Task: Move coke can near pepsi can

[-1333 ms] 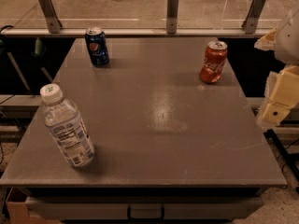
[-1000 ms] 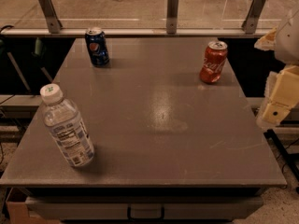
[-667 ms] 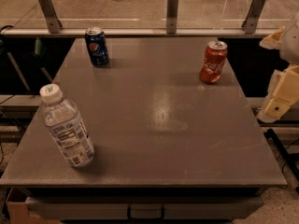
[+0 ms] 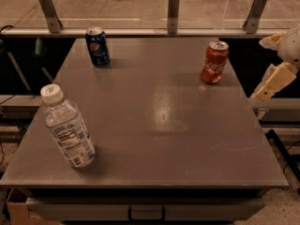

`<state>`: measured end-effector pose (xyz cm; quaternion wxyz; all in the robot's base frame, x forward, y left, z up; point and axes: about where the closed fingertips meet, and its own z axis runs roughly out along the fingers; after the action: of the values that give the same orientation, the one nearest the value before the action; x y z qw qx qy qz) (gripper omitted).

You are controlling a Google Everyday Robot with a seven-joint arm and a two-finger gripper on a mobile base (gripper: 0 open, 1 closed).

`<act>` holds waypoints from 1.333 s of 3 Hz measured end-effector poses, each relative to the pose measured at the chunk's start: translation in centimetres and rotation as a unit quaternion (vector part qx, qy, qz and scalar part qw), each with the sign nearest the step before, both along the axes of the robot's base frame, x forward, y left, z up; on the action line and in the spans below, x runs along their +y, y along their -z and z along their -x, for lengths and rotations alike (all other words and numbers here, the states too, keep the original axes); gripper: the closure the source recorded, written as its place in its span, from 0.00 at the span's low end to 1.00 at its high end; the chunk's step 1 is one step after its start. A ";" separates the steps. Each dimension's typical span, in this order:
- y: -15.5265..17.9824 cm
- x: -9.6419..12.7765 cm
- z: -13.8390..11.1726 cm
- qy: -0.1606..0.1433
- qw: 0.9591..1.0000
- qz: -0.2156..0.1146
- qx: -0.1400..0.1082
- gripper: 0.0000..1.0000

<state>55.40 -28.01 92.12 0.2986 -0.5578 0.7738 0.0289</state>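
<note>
The coke can (image 4: 214, 62), red with white script and a silver top, stands upright at the far right of the grey table (image 4: 159, 121). The pepsi can (image 4: 97, 46), dark blue with a round logo, stands upright at the far left of the table. The two cans are far apart. My gripper (image 4: 274, 81) is a cream-coloured shape at the right edge of the view, off the table's right side, to the right of the coke can and apart from it. It holds nothing that I can see.
A clear plastic water bottle (image 4: 67, 126) with a white cap stands at the near left of the table. A glass barrier on metal posts (image 4: 173, 11) runs behind the far edge. A drawer handle (image 4: 146, 213) sits under the front edge.
The gripper at the right edge has moved closer to the coke can and down. The cans and the bottle have not moved.
</note>
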 end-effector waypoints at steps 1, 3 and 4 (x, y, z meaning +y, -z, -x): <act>2.9 1.2 -4.0 -0.006 0.997 -0.080 0.004 0.00; 5.4 4.1 -10.4 -0.016 0.984 -0.178 -0.016 0.00; 5.9 6.3 -12.4 -0.009 0.971 -0.240 0.001 0.19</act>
<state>67.78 -21.70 86.24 0.4223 -0.4771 0.7394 0.2174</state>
